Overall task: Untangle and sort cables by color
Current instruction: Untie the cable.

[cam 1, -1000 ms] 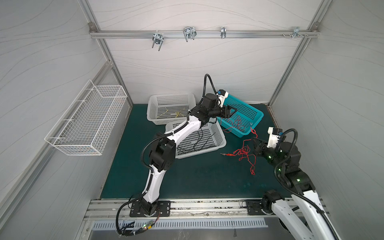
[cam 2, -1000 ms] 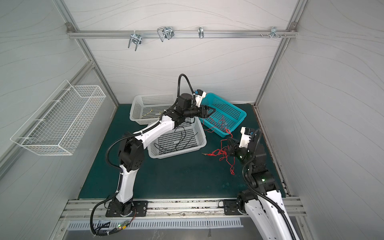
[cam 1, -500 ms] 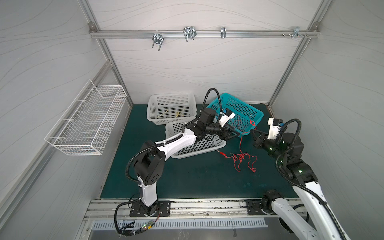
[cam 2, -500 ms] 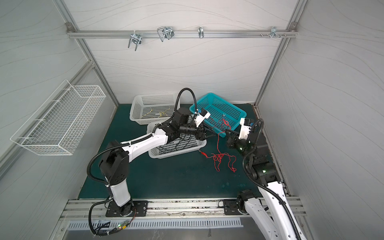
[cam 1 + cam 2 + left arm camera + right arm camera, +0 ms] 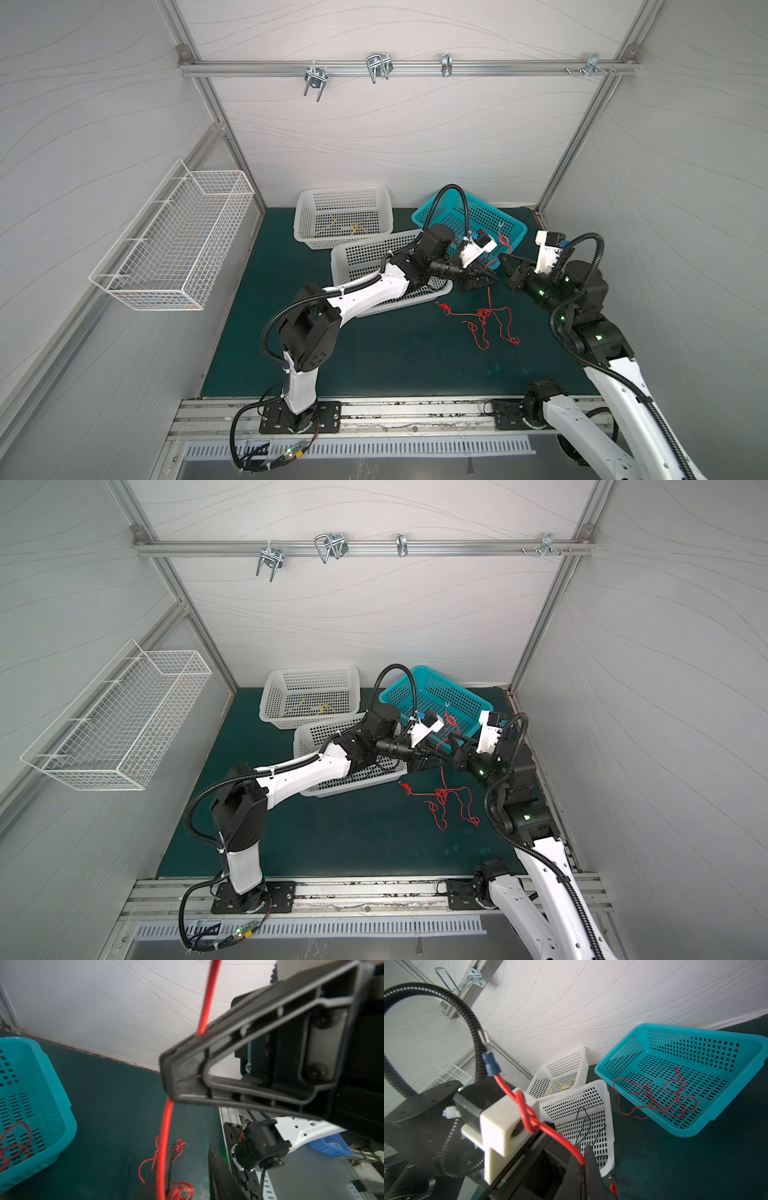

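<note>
The red cable (image 5: 484,313) was on the dark green counter (image 5: 374,357), its terminal sleeve (image 5: 491,1065) blue. At one o'clock, the teal basket (image 5: 498,216) had a slotted pattern. The far white basket (image 5: 343,192) held yellow cables (image 5: 355,227), the near white basket (image 5: 610,1118) black cables (image 5: 583,1118).

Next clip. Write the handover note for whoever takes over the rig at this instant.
Right gripper: shut on a red cable that has a knot below its blue terminal.
Left gripper: jaws apart beside the same strand, not visibly clamped.
Done: red cables in the teal basket, yellow cables in the far white basket, black cables in the near white basket.
Left: the red tangle on the mat, which the held strand hangs down to; untangle it, then probably put it in the teal basket.
</note>
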You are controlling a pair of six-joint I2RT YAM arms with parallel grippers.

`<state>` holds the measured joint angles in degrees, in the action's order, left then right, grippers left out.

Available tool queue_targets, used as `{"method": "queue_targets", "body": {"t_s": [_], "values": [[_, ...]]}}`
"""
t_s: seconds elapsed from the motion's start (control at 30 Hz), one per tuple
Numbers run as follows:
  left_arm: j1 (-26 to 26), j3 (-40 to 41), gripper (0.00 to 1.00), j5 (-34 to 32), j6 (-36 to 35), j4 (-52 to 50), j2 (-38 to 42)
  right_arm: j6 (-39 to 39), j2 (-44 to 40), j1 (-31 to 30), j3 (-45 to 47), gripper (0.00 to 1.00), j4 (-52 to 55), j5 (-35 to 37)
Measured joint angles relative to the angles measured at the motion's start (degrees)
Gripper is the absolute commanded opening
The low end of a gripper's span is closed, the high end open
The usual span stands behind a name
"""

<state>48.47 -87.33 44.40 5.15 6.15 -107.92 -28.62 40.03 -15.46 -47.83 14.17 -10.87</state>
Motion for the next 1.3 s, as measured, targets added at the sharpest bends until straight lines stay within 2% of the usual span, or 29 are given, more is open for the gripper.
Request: {"method": "queue_targets", "body": {"t_s": [0.03, 0.23, 0.4, 0.57, 0.73, 0.93, 1.3], "values": [[-0.02, -0.33, 0.0, -0.48, 0.2, 0.07, -0.22, -0.04, -0.02, 0.0, 0.0, 0.0, -0.15, -0.09], [-0.17, -2.14, 0.0, -2.49, 1.29, -0.24, -0.46, -0.02, -0.72, 0.0, 0.26, 0.0, -0.81, 0.72], [-0.15, -4.35, 0.0, -5.35, 2.19, -0.79, -0.46, 0.33, -3.56, 0.0, 2.1, 0.31, -0.02, 2.99], [-0.15, -6.73, 0.0, -7.93, 3.3, -1.42, 0.52, 2.51, -7.32, 0.0, 5.03, 0.46, 3.13, 5.4], [-0.15, -10.43, 0.0, -9.75, 4.39, -4.07, 1.38, 5.42, -9.9, 0.0, 7.58, 0.6, 4.33, 4.92], [-0.37, -16.09, 0.0, -10.05, 6.25, -8.41, 1.49, 8.33, -9.66, 0.0, 10.99, 0.63, 3.28, 0.92], [-2.14, -16.17, 0.0, -9.73, 9.16, -14.4, 1.6, 12.41, -6.62, 0.0, 9.57, 0.59, -0.28, -2.75]]}}
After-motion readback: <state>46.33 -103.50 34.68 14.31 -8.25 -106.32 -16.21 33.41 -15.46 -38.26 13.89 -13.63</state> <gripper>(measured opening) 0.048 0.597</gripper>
